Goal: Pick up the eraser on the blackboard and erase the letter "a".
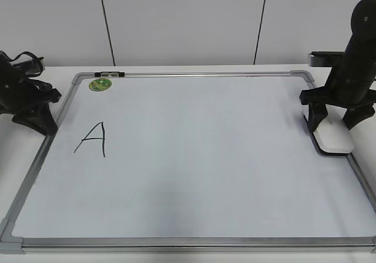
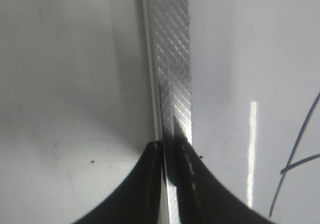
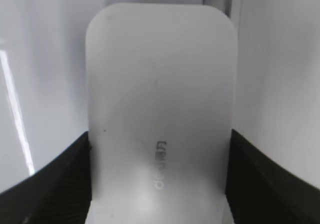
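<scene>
The blackboard (image 1: 194, 175) is a large white board with a silver frame, lying flat on the table. The white eraser (image 1: 333, 141) lies at the board's right edge, against the frame. My right gripper (image 1: 333, 121) straddles the eraser, with a finger against each long side; the right wrist view shows the eraser (image 3: 160, 114) filling the gap between the fingers (image 3: 159, 184). My left gripper (image 1: 42, 125) is shut and empty over the board's left frame (image 2: 172, 74). No lowercase letter "a" shows on the board.
A tall capital "A" (image 1: 94, 140) in black marker stands at the board's left; part of its strokes (image 2: 295, 154) shows in the left wrist view. A round green sticker (image 1: 100, 84) sits at the far left corner. A white wall stands behind the table.
</scene>
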`<control>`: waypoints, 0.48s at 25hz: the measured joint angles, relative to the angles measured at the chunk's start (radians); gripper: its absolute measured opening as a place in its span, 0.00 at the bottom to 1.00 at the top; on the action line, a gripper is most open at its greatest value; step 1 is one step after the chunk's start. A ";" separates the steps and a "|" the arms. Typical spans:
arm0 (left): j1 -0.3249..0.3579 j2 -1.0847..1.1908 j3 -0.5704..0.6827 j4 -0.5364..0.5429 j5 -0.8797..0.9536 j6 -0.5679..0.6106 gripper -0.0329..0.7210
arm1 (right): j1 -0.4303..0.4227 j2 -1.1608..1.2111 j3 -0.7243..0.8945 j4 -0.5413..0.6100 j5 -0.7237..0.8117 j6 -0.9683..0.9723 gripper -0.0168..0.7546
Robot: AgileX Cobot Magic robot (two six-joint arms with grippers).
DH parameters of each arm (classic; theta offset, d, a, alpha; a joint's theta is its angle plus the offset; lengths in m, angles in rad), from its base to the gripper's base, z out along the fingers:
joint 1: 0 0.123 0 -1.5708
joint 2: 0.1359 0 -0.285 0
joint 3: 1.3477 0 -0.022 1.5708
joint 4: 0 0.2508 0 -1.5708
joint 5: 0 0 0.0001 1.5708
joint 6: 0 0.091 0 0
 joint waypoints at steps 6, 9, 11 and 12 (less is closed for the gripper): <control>0.000 0.000 0.000 0.000 0.000 0.000 0.11 | 0.000 0.002 0.000 -0.002 -0.015 0.009 0.72; 0.000 0.000 0.000 0.000 0.000 0.000 0.11 | 0.000 0.002 0.000 -0.004 -0.017 0.006 0.76; 0.000 0.000 0.000 0.000 0.000 0.000 0.11 | 0.000 0.002 -0.001 -0.004 -0.019 0.004 0.79; 0.000 0.000 0.000 0.000 0.000 0.000 0.11 | 0.000 0.002 -0.001 -0.004 -0.021 0.000 0.80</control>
